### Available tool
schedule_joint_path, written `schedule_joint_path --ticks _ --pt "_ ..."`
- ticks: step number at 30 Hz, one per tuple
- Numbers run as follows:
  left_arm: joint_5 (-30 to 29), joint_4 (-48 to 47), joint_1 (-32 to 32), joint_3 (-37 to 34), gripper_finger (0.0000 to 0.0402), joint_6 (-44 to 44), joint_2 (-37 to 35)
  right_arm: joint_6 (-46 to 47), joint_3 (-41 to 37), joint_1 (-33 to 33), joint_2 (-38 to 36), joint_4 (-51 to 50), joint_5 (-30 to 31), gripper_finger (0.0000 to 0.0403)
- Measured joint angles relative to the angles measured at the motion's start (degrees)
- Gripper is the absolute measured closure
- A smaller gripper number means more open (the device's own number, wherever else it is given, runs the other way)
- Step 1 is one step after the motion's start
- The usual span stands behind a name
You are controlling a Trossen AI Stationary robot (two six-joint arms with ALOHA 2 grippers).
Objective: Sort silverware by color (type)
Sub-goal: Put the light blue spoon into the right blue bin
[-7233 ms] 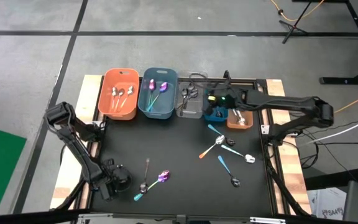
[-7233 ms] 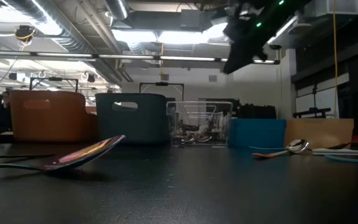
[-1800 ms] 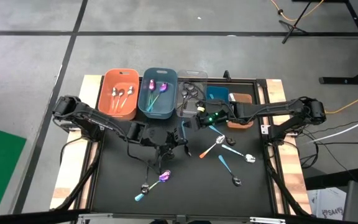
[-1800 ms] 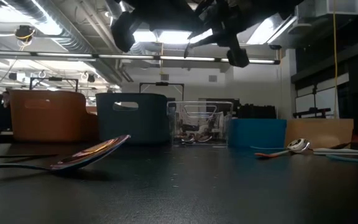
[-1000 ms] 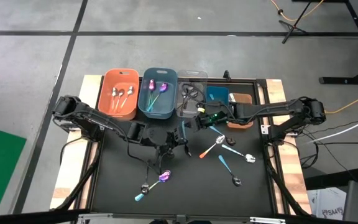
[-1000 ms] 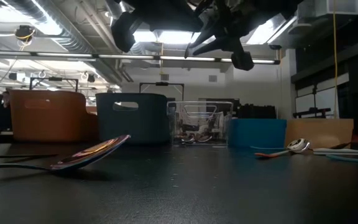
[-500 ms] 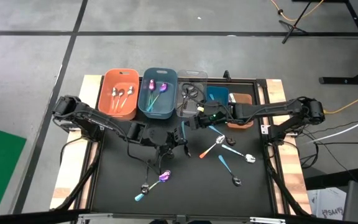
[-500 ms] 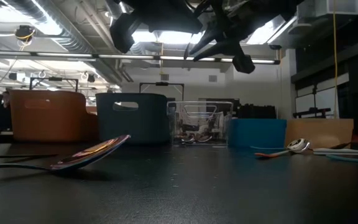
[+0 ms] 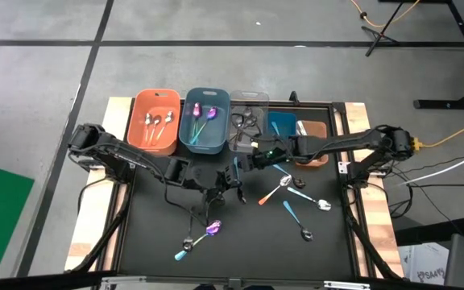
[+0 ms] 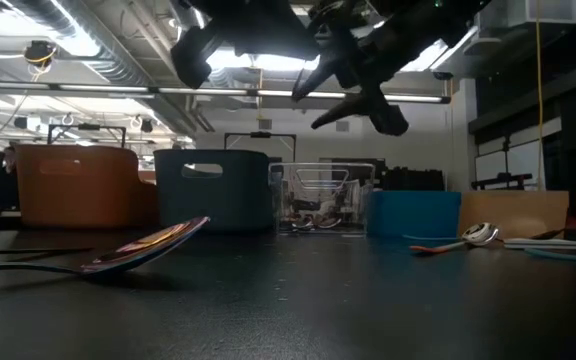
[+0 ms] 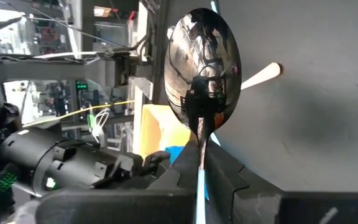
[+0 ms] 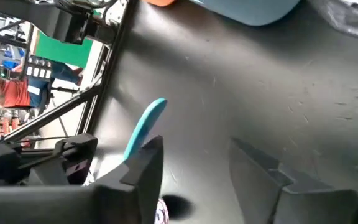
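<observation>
My left gripper (image 9: 236, 173) hangs over the middle of the black table, shut on a spoon with a shiny mirror bowl (image 11: 204, 68) and a light-blue handle. My right gripper (image 9: 252, 159) reaches in from the right, close beside it, with its fingers open (image 12: 194, 155) and nothing in the gap. A teal handle end (image 12: 145, 127) shows at the outer edge of one right finger. In the low view both grippers hang high above the table, the right one's fingers (image 10: 313, 105) spread. My left gripper pinches the spoon's neck (image 11: 202, 134), just below the bowl, between its two fingers. The fingers lie along the spoon: the bowl stands out past the fingertips and the light-blue handle runs back between them. The spoon is lifted clear of the table. My right gripper: I cannot tell whether one finger touches the teal handle end.
Five bins line the far edge: orange (image 9: 153, 101), grey-blue (image 9: 204, 145), clear (image 9: 252, 97), blue (image 9: 280, 122), brown (image 9: 316, 129). Loose pieces lie to the right, among them an orange-handled spoon (image 9: 274, 192) and a blue-handled one (image 9: 290, 211). A purple spoon (image 9: 211, 229) lies near the front.
My right gripper has opened its fingers and sunk a little toward the table, staying beside my left gripper. The spoon stays lifted in my left gripper.
</observation>
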Motion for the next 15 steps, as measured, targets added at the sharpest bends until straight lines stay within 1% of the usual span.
schedule_joint_path --ticks 3,5,10,15 --pt "0.0 -0.87 0.0 0.0 0.0395 -0.04 0.0 -0.24 0.0 0.0 0.19 0.97 -0.51 0.0219" --pt "-0.01 -1.84 -0.02 0.0 0.0395 -0.46 0.0 -0.38 0.0 0.0 0.19 1.17 -1.51 0.0215" --pt "0.02 -4.61 0.0 0.02 0.0395 -4.45 0.0 -0.4 0.0 0.0 -0.08 1.61 -3.75 0.022" --pt "0.02 -5.66 -0.15 0.02 0.0395 -4.66 0.0 -0.23 0.0 0.0 -0.08 1.37 -4.53 0.0225"
